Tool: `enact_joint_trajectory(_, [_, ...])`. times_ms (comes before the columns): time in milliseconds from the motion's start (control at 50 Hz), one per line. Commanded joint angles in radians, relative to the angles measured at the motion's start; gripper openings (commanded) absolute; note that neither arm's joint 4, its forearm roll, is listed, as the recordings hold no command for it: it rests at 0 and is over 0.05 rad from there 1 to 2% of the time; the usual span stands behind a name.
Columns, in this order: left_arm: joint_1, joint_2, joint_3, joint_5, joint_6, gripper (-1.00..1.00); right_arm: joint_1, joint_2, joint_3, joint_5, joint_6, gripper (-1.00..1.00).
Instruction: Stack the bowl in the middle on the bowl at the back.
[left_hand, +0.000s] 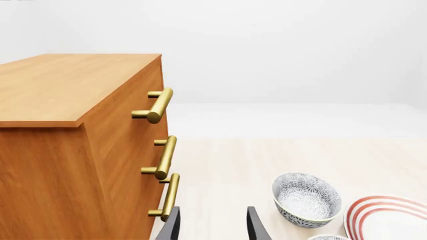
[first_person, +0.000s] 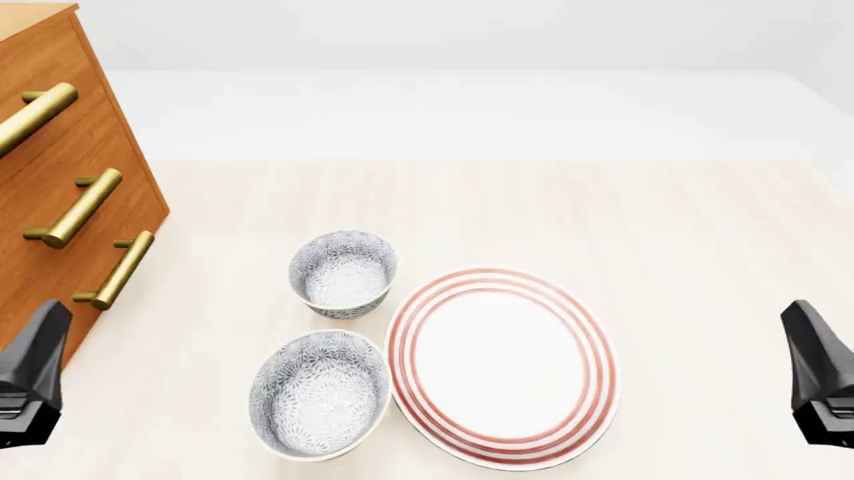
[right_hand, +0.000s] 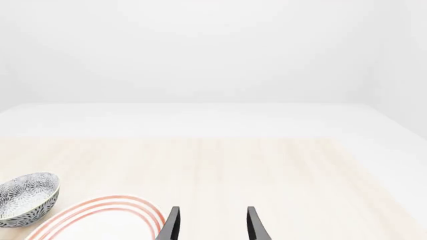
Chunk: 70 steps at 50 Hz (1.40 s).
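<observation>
Bowls sit untouched on the table: the middle bowl, wide and leafy-patterned, lies nearest the arms, just left of the plate and almost touching its rim, while the back bowl, narrower and deeper, stands just beyond it. Both arms hang low at the table's near edge, well apart from everything; the left gripper and right gripper each show two dark fingers spread with a clear gap and nothing between them. The stack is not yet begun. The risks, as I judge them, come from crowding: a finger going down on the middle bowl's right rim could catch the plate and drag it, and a thin rim pinch on a wide shallow bowl may let it tilt or slip on the lift. The back bowl's mouth is the narrower (so the wide bowl must perch on its rim rather than nest), and an off-centre release could tip it off or knock the back bowl toward the dresser.
</observation>
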Motion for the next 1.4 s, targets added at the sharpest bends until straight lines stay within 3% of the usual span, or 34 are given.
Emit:
enact_joint_trajectory(20, [-0.001, 0.004, -0.003, 0.000, 0.003, 1.00, 0.000, 0.021, -0.002, -0.013, 0.002, 1.00])
enact_joint_trajectory(220, [-0.021, 0.074, 0.000, -0.039, 0.030, 1.00, -0.004, 0.040, -0.001, -0.029, 0.016, 1.00])
enact_joint_trajectory(300, [-0.006, 0.077, -0.003, -0.040, -0.020, 1.00, -0.005, 0.043, 0.000, -0.033, 0.021, 1.00])
enact_joint_trajectory(340, [-0.006, 0.097, -0.005, -0.054, -0.001, 1.00, -0.007, 0.047, 0.000, -0.036, 0.024, 1.00])
enact_joint_trajectory(360, [-0.019, 0.122, -0.010, -0.072, -0.036, 1.00, -0.008, 0.050, 0.000, -0.039, 0.026, 1.00])
enact_joint_trajectory(460, [-0.031, 0.167, -0.046, -0.070, 0.004, 1.00, -0.012, 0.058, 0.000, -0.045, 0.036, 1.00])
enact_joint_trajectory(640, [-0.112, 0.207, -0.179, 0.034, 0.016, 1.00, -0.013, 0.052, 0.000, -0.040, 0.043, 1.00])
enact_joint_trajectory(680, [-0.144, 0.227, -0.210, 0.062, 0.042, 1.00, -0.015, 0.054, -0.001, -0.041, 0.048, 1.00])
enact_joint_trajectory(760, [-0.225, 0.287, -0.254, 0.112, 0.020, 1.00, -0.016, 0.064, -0.001, -0.050, 0.051, 1.00])
enact_joint_trajectory(780, [-0.232, 0.300, -0.270, 0.134, -0.024, 1.00, -0.016, 0.065, -0.001, -0.050, 0.052, 1.00])
enact_joint_trajectory(820, [-0.301, 0.343, -0.295, 0.160, -0.040, 1.00, -0.016, 0.070, -0.001, -0.055, 0.053, 1.00])
enact_joint_trajectory(860, [-0.314, 0.357, -0.306, 0.171, -0.037, 1.00, -0.016, 0.072, -0.001, -0.056, 0.052, 1.00])
enact_joint_trajectory(1040, [-0.417, 0.466, -0.417, 0.288, -0.233, 1.00, -0.014, 0.084, 0.000, -0.061, 0.057, 1.00])
enact_joint_trajectory(1060, [-0.394, 0.474, -0.434, 0.309, -0.275, 1.00, -0.014, 0.085, -0.001, -0.062, 0.056, 1.00])
enact_joint_trajectory(1100, [-0.409, 0.474, -0.456, 0.323, -0.262, 1.00, -0.014, 0.086, -0.001, -0.063, 0.057, 1.00])
enact_joint_trajectory(1260, [-0.475, 0.542, -0.551, 0.410, -0.382, 1.00, -0.012, 0.084, -0.001, -0.062, 0.057, 1.00])
enact_joint_trajectory(1400, [-0.501, 0.614, -0.586, 0.455, -0.394, 1.00, -0.013, 0.093, -0.001, -0.070, 0.059, 1.00])
